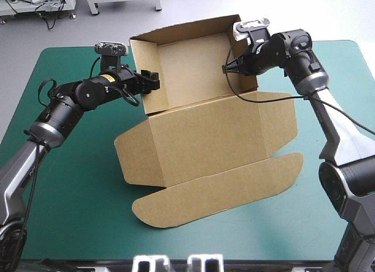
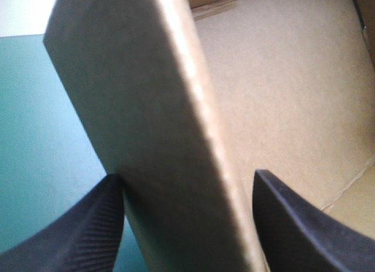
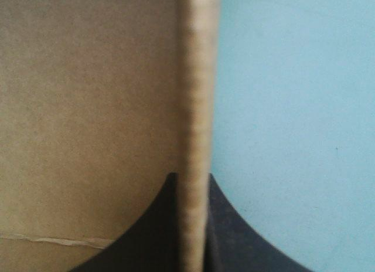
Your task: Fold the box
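Left gripper (image 2: 187, 174): released; its black fingers (image 2: 88, 231) are held wide apart astride the left wall (image 2: 152, 125), one outside over the cover, one inside over the tray floor. The outer finger is seen touching the wall; the inner finger's tip is seen apart from it.
Right gripper (image 3: 190, 177): clenched on the right wall (image 3: 196, 78), whose top edge is pinched between the all but closed fingers. Board is seen to one side of it, cover to the other.
Box (image 1: 217, 131): brown, laid mid-table and reaching from near the robot out to both grippers; opened as a tray with the lid flat.
Flap (image 1: 222, 187): long and rounded, laid flat nearest the robot, joined to the lid's near edge.
Lid (image 1: 205, 134): spread on the cover between flap and tray; a side tab is seen at each end.
Tray (image 1: 187, 67): the far part of the box; its left, right and far walls are raised, and each side wall is met by one gripper.
Cover (image 1: 70, 213): teal-green, seen on every side of the box but the far one.
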`<state>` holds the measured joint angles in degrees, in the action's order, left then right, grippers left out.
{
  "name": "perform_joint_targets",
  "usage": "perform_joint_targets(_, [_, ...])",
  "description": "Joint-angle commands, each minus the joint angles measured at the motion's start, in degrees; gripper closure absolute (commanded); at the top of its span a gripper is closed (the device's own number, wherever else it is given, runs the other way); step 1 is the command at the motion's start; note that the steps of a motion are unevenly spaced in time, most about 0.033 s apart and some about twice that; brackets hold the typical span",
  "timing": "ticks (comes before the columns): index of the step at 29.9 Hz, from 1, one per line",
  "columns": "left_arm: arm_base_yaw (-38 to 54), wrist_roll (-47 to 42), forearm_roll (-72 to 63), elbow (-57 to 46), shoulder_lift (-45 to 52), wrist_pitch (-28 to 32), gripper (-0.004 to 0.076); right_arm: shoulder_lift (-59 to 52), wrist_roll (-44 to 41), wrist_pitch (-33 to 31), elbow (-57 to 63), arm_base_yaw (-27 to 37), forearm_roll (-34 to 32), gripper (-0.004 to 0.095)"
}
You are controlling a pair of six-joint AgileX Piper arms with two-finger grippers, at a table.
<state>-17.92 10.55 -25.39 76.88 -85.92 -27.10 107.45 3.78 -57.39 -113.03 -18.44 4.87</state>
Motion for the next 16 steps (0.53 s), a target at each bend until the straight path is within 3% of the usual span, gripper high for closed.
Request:
perform_joint_targets(1, [-0.96,-3.03,0.11,2.09,2.01,0.79,0.0360,-1.84,-2.70,2.47,-1.66,-0.93,0.26,0.0927])
perform_joint_targets(7, [-0.96,-3.57,0.64,4.26,1.93,-0.58,0.0501,-0.23,-3.78,3.41,-1.66,-0.93,0.42,0.0927])
perform_joint_targets(11, [-0.96,-4.05,3.82,4.67,1.57,-0.95,0.0710,-0.01,-3.78,3.41,-1.66,-0.93,0.64,0.0927])
perform_joint_targets(16, [-0.96,-4.30,6.22,4.76,-1.57,-4.29,0.0733,-0.01,-3.20,3.00,-1.66,-0.93,4.24,0.0927])
